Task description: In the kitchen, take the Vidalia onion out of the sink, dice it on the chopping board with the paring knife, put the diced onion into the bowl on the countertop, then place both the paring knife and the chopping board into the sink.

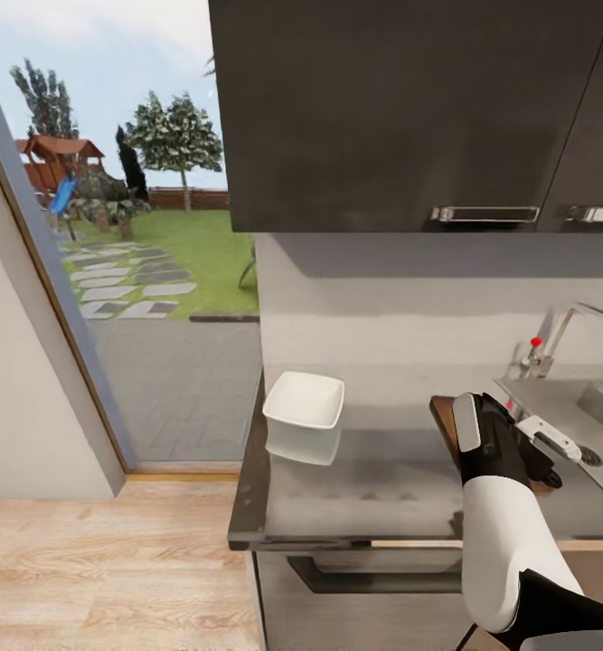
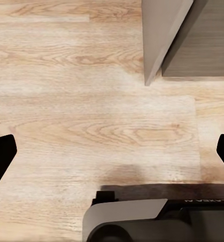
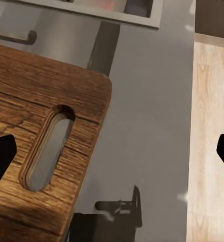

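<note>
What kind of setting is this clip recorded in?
A simulated home kitchen, apparently beside an opening onto a garden. Signs: a grey metallic countertop with a sink and faucet, dark wall cabinets overhead, plus a white bowl and a wooden chopping board on the worktop.

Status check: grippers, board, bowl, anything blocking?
Left gripper open over wood floor. Right gripper open above chopping board's slot end. Bowl upright, empty, on countertop near its end. Nothing blocking seen.
</note>
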### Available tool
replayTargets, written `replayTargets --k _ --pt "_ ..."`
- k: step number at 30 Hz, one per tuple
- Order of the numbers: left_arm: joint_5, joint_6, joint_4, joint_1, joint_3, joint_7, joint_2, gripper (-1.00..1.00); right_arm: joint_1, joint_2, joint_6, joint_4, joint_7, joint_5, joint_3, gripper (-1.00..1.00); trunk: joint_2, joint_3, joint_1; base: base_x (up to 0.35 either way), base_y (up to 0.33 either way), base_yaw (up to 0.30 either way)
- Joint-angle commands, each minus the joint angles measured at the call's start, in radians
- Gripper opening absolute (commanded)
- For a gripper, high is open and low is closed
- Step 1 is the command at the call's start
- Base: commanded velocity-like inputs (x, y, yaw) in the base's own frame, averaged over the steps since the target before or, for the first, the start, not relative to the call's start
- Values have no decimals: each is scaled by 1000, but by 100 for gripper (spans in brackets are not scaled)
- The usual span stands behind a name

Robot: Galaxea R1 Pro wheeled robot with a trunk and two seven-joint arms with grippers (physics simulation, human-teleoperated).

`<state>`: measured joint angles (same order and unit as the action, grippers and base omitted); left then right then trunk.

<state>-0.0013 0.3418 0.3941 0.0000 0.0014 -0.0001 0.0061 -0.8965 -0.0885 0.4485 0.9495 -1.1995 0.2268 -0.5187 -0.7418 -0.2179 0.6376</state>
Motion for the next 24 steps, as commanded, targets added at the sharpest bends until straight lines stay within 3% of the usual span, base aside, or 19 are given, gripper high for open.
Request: replayTargets --k 1,24 --pt "0 2 1 0 0 0 0 100 -1 -1 10 2 -3 2 -1 100 -1 -3 0 0 -23 0" --pt "0 2 2 0 0 0 0 100 -1 -2 10 2 -3 0 0 100 -1 -40 0 -1 -19 0"
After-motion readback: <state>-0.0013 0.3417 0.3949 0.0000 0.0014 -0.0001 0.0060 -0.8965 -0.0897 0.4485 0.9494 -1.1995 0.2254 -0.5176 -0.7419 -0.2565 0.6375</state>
